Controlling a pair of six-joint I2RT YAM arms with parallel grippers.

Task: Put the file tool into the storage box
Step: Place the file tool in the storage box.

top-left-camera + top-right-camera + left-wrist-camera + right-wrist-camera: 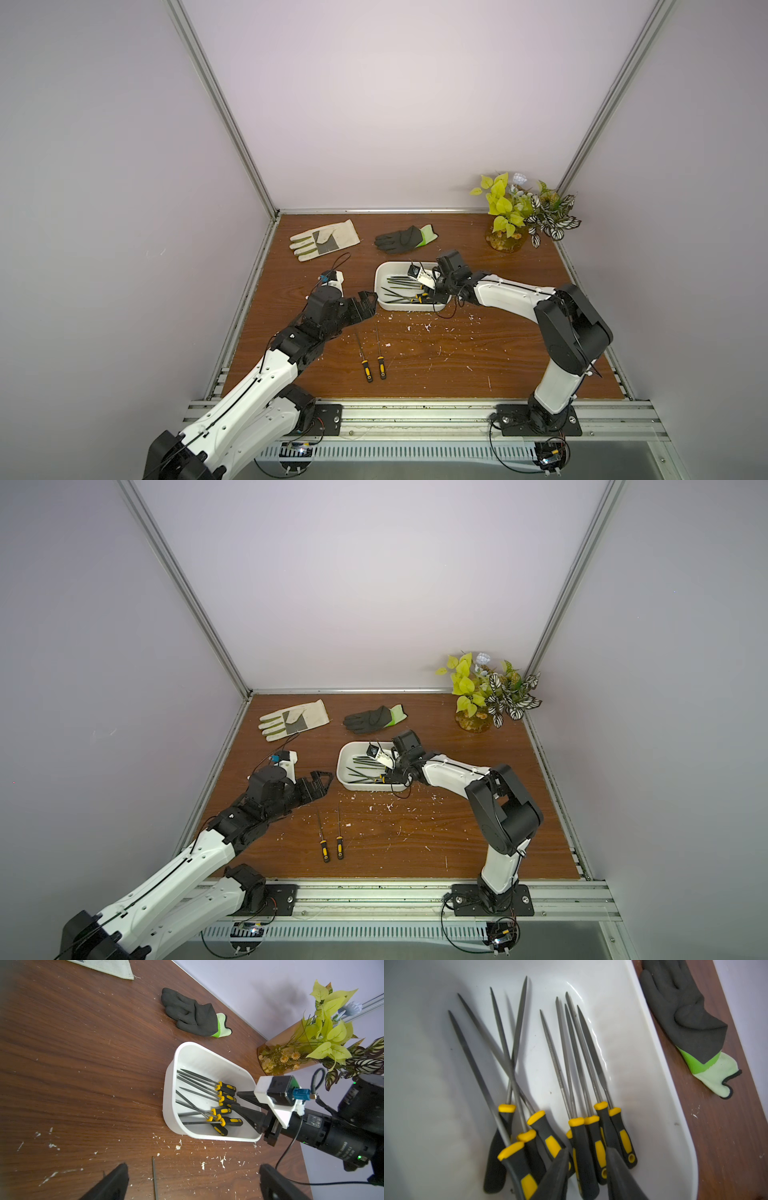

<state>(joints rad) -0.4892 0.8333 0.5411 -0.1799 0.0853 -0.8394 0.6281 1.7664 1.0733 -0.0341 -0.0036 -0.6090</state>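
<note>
So the right gripper (587, 1150) is down inside the storage box (382, 274), at the handle end of the pile of files (576, 1122). Its jaws are parted a bit. A couple of black-and-yellow handles show in the gap, and honestly I can't tell if the fingers (554, 1176) are touching any of them. The box sits mid-table on the wooden table (478, 357), and all the files in it lie flat, tips pointing away from the gripper, a few crossed over each other. Out on the table in front of the box are one loose file (366, 371) and a second loose file (381, 368) just beside it, nearly parallel, handles toward the robot. The left gripper (193, 1166) hovers near the box's left end with its jaws spread wide and nothing between them; in the left wrist view a file tip lies on the table below the gap. Behind the box are a black glove (405, 240) with a green cuff, a white glove (324, 240), and a plant (519, 212) in the far corner. White crumbs (415, 328) are scattered across the wood.
</note>
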